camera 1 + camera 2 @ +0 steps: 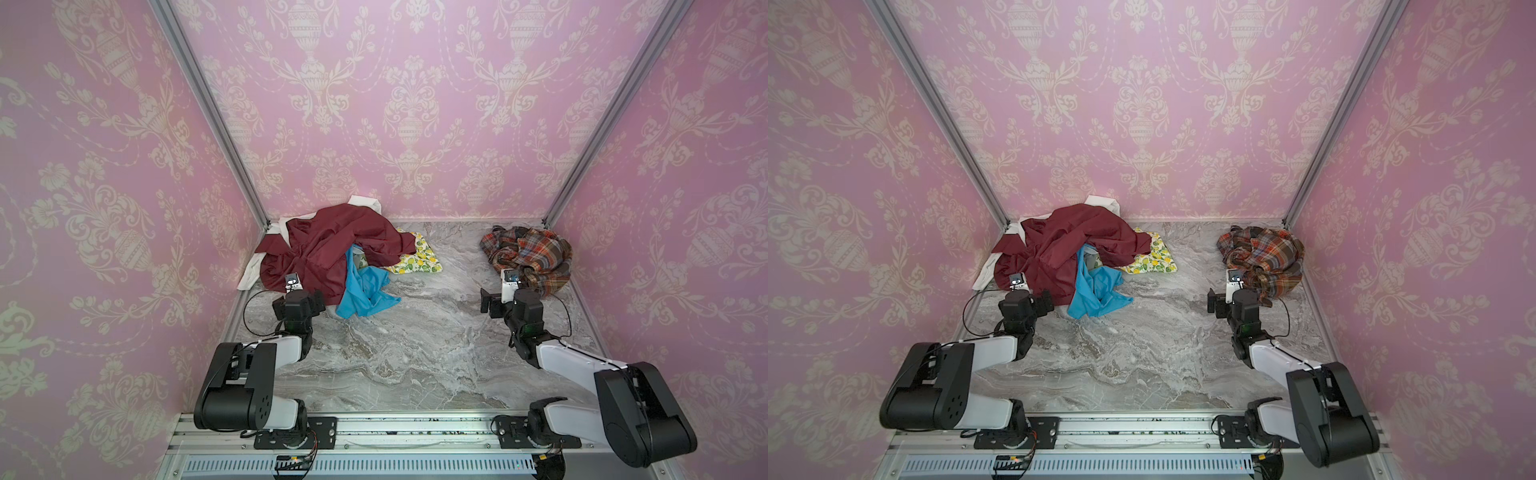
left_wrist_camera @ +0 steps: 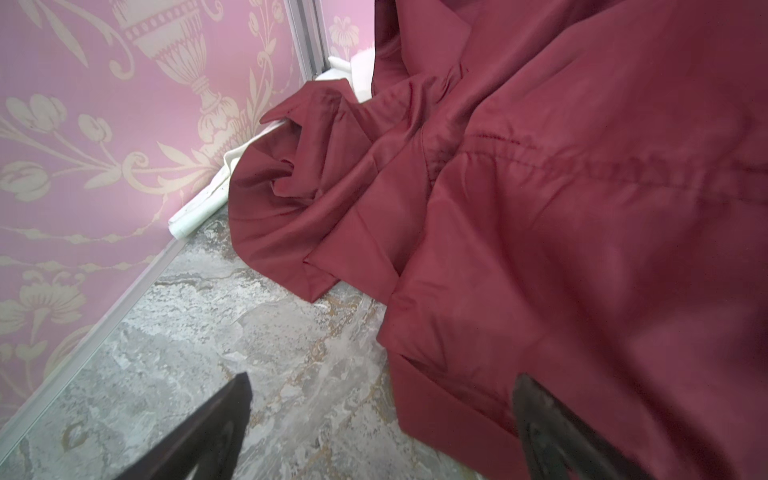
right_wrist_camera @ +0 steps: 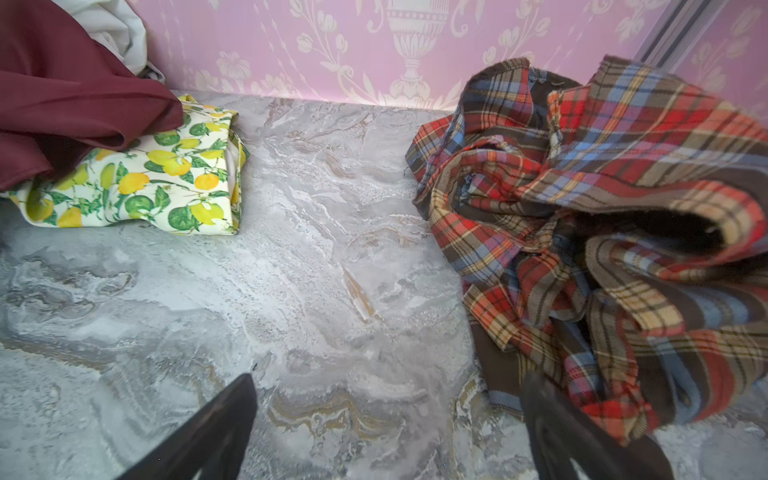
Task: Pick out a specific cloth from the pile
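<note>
The cloth point(image 1: 527, 257) lies bunched in the far right corner of the table point(image 1: 415, 340), well apart from the pile point(image 1: 332, 249) at far left, and shows no clear long axis. It sits just ahead and to the right of the right gripper point(image 3: 388, 384), plainly the nearer one. That gripper is released and empty, jaws wide, one finger at the cloth's near hem and its arm bent with the elbow out to the right, while the left gripper point(image 2: 382, 380), also spread and empty, hovers at the edge of the maroon garment point(image 2: 540, 208) with its elbow folded.
</note>
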